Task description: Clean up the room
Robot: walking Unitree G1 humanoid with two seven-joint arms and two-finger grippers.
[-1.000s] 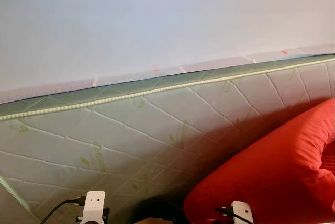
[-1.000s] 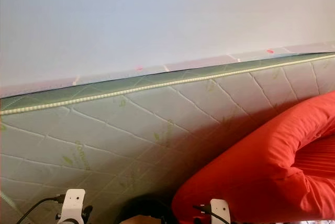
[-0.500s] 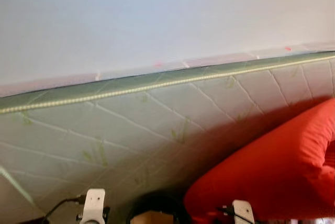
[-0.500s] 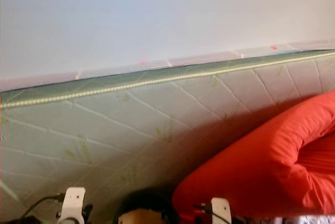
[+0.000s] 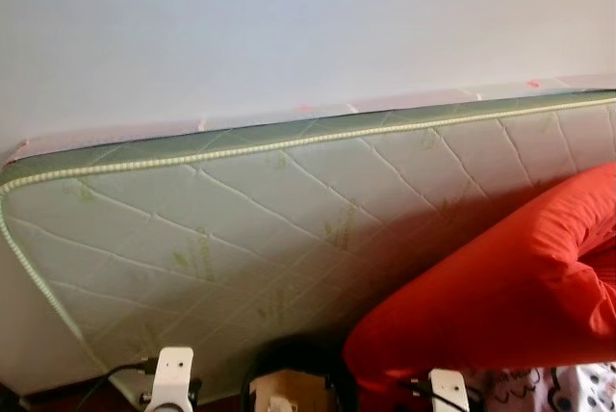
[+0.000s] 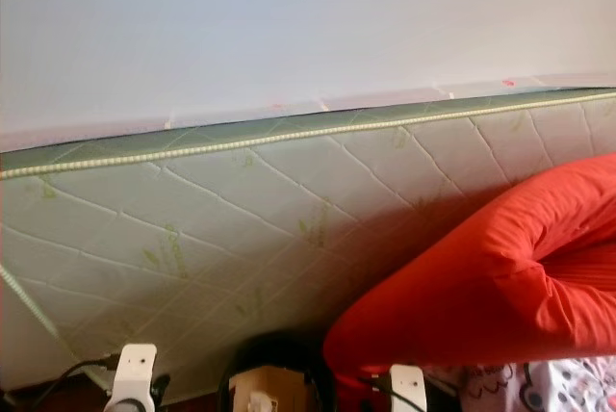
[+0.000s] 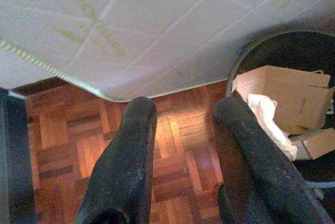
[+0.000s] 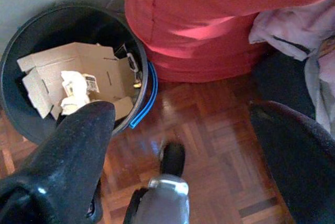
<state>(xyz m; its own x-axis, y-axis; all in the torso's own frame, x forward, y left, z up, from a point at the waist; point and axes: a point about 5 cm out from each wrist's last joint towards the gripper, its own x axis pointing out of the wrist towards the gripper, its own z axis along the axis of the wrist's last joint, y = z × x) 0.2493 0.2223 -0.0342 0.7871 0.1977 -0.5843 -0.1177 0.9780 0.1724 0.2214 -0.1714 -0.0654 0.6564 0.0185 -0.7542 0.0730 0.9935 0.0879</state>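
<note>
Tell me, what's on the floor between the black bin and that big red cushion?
Nothing much: in the right wrist view the bin stands right against the red cushion, with a blue hoop at the bin's side and bare wood floor below.

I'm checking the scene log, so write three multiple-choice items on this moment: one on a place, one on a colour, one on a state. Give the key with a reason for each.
1. Where does the bin stand?
A. On the wood floor beside the red cushion
B. On top of the mattress
C. On a shelf on the wall

2. What colour is the cushion leaning on the mattress?
A. Blue
B. Red
C. Yellow

3. What state is the right gripper in?
A. Shut on a cardboard box
B. Shut on a cloth
C. Open, holding nothing

Key: 1 A, the right wrist view shows the bin on the parquet next to the cushion. 2 B, the cushion is bright red in both eye views. 3 C, its fingers stand wide apart with only floor between them; the cardboard lies in the bin.
</note>
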